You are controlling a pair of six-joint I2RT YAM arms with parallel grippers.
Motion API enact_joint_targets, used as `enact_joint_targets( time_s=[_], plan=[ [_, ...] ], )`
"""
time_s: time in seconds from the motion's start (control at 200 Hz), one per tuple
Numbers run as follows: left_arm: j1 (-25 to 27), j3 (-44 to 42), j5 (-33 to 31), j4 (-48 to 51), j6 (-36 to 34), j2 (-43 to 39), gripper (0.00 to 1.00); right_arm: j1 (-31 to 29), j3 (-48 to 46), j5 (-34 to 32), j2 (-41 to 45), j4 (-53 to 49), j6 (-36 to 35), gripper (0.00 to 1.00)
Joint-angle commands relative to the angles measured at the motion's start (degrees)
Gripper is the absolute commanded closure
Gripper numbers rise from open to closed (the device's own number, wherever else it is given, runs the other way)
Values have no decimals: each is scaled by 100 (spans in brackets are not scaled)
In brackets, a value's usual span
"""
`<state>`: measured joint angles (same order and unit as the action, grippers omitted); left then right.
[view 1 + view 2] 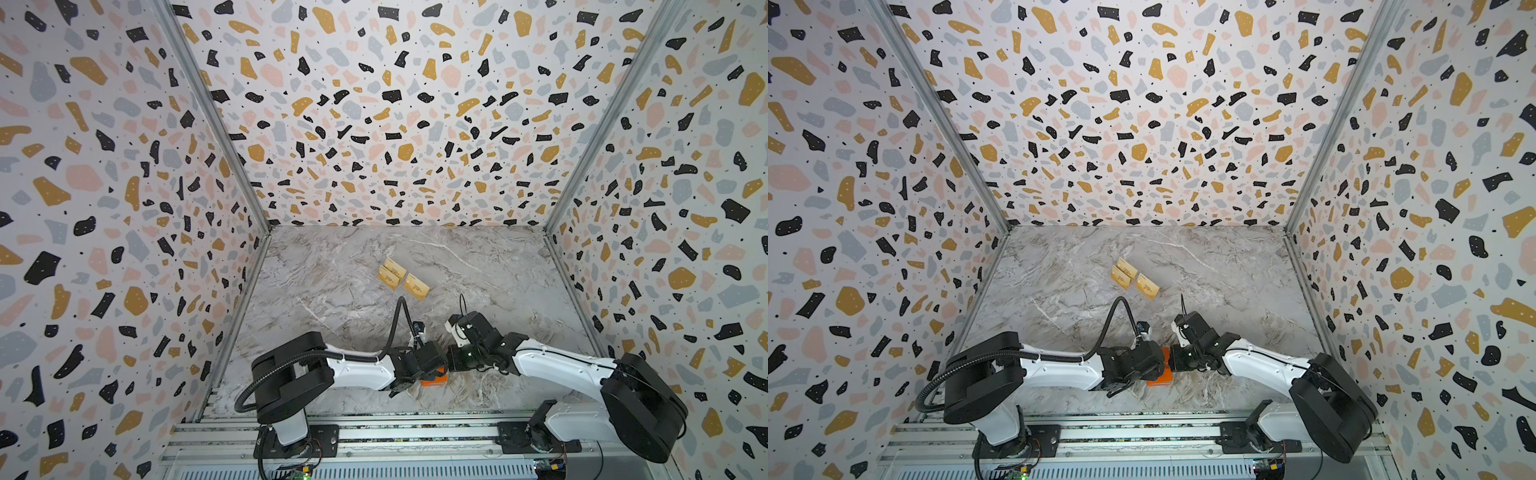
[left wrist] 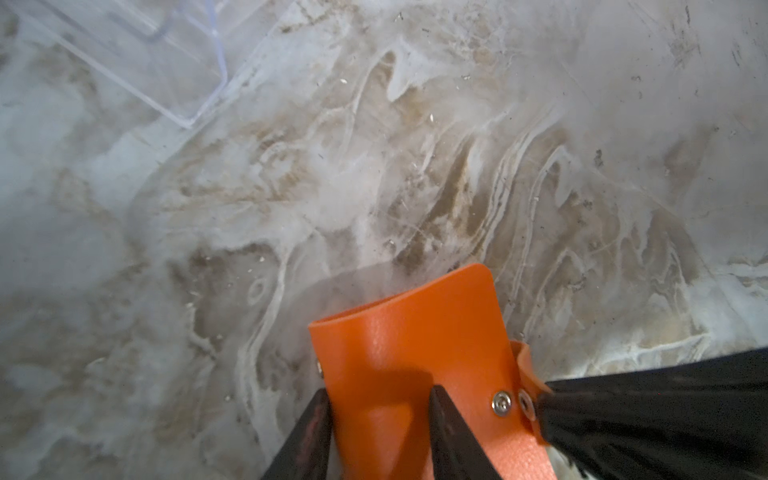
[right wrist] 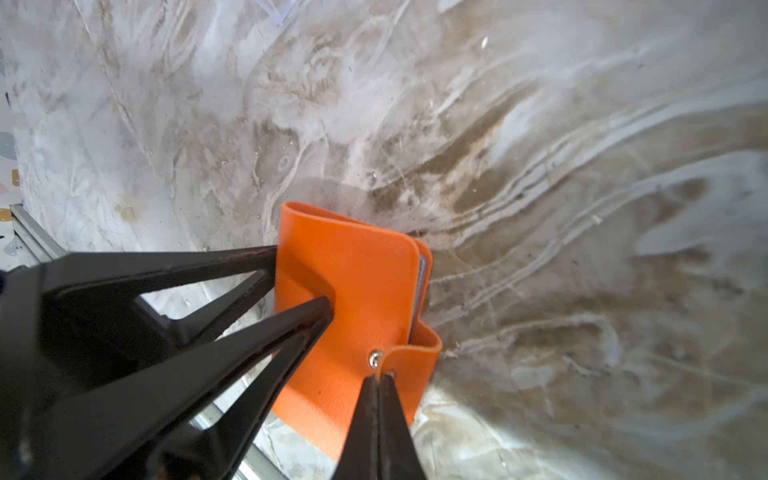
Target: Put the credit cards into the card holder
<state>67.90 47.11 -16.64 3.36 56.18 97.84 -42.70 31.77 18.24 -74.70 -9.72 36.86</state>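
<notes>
While left gripper (image 2: 380,397) clamps card holder (image 3: 353,274), right gripper (image 3: 381,380) pinches snap tab (image 3: 415,357): opening step, seemingly. Next: draw tab away, left grip firm; 3 credit cards (image 1: 402,279) wait.

- The credit cards (image 1: 392,272) (image 1: 1125,274) are lying on the table (image 1: 332,270) (image 1: 1059,270), toward its back and slightly left of the middle, well apart from both arms.
- Two of them are touching at the left of the group. The third is lying just beside them, to the right and a little nearer the front.
- The card holder (image 1: 434,380) (image 1: 1160,376) (image 2: 415,353) (image 3: 353,291) is sitting over the front middle of the table, between the two grippers.
- The left gripper (image 2: 380,392) (image 3: 301,276) is reaching in from the left, one finger (image 3: 270,332) lying on the holder's upper face and the other at its edge.
- The right gripper (image 3: 380,376) is meeting it from the right, jaws pressing together on the strap (image 3: 411,357) at the holder's side.
- A rack (image 2: 187,62) is standing on the table, apart from the card holder.
</notes>
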Motion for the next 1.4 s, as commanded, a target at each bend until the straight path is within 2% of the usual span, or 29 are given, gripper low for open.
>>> enact_joint_targets(
  time_s=[0.0,0.395,1.091,1.397],
  plan=[
    [58,-425,513,1115,-55,501,60,8,209,13,-148,63,-220,100],
    [64,-422,504,1123,-61,481,60,16,354,-108,-321,-75,-364,100],
    [61,-435,518,1097,-37,481,60,-16,461,234,-708,-247,-574,100],
    [57,-455,535,1071,-28,490,60,-46,506,110,-515,-503,-669,100]
  ],
)
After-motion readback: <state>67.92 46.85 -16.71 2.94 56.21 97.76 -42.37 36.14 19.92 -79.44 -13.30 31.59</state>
